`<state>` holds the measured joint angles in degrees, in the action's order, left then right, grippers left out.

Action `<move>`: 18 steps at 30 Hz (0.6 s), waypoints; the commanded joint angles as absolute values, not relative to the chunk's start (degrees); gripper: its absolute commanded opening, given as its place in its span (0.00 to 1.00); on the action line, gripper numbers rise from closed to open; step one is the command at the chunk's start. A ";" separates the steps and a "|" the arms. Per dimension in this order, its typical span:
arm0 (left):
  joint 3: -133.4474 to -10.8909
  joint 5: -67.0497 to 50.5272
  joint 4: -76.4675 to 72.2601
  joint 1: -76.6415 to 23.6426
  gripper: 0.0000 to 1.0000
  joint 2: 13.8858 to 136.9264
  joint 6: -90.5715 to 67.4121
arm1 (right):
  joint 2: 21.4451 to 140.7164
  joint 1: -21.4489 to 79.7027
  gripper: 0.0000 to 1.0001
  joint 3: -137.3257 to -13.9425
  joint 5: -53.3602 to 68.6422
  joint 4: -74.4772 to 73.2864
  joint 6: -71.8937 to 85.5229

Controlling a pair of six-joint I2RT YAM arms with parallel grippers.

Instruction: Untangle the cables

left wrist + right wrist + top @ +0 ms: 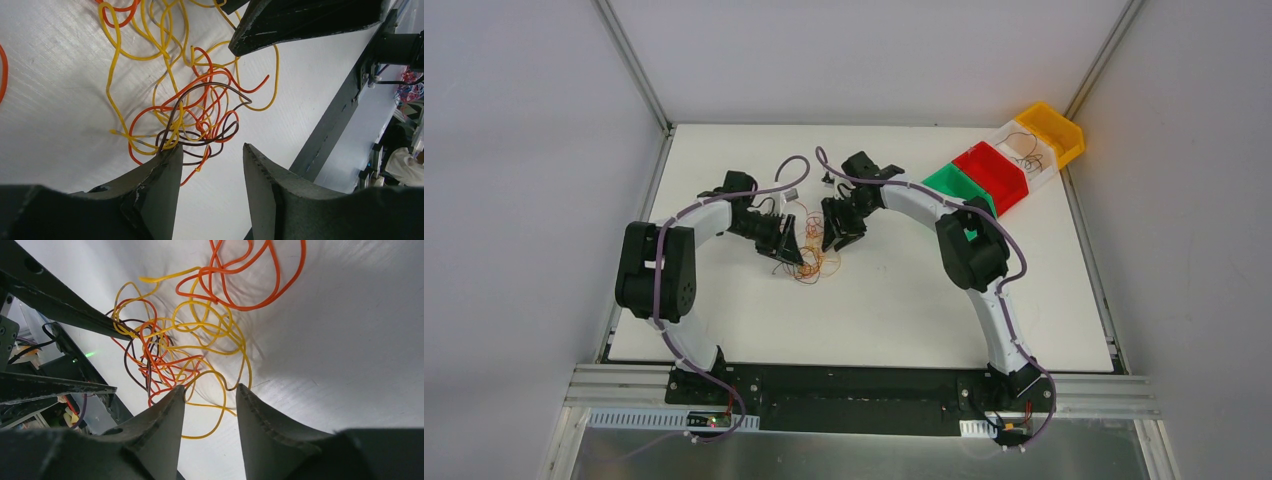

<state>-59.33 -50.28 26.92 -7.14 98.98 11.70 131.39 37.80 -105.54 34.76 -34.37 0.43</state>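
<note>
From the overhead view I see both arms bent inward over the middle of the white table (904,300), their wrists facing each other across the cables (814,265). The cables lie on the table as one loose knot of thin curly wires in yellow, orange, red and dark brown, right beneath and between the two grippers.

The left gripper (210,150) is released: its jaws stand apart with a clear gap. The lower edge of the knot reaches the tip of one finger (165,170), where yellow and brown strands meet it; whether it actually touches them I cannot tell. A dark brown wire (210,90) arcs over the heart of the tangle.

The right gripper (210,388) is also released, its jaws parted and low over the table. A yellow loop (220,410) runs down into the gap between its fingertips, but nothing is pinched. A big orange loop (240,290) lies at the far side of the knot in that view, partly clear of the rest.

At the far right corner of the table stands a row of bins (994,170): green, red, a pale one and yellow, well apart from the cables.
</note>
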 commanded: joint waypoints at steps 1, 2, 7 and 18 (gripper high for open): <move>-61.29 -50.87 27.60 -7.65 0.49 96.16 15.82 | 132.01 38.22 0.42 -106.39 34.06 -34.09 0.39; -61.27 -51.10 27.60 -7.71 0.49 95.57 16.81 | 132.09 38.23 0.41 -106.19 33.98 -34.18 0.43; -60.94 -49.72 27.60 -9.06 0.50 93.12 26.84 | 132.10 38.16 0.40 -106.21 33.93 -34.32 0.36; -61.54 -43.29 28.40 -14.68 0.44 96.42 35.81 | 131.87 38.15 0.40 -105.93 33.25 -34.41 -1.06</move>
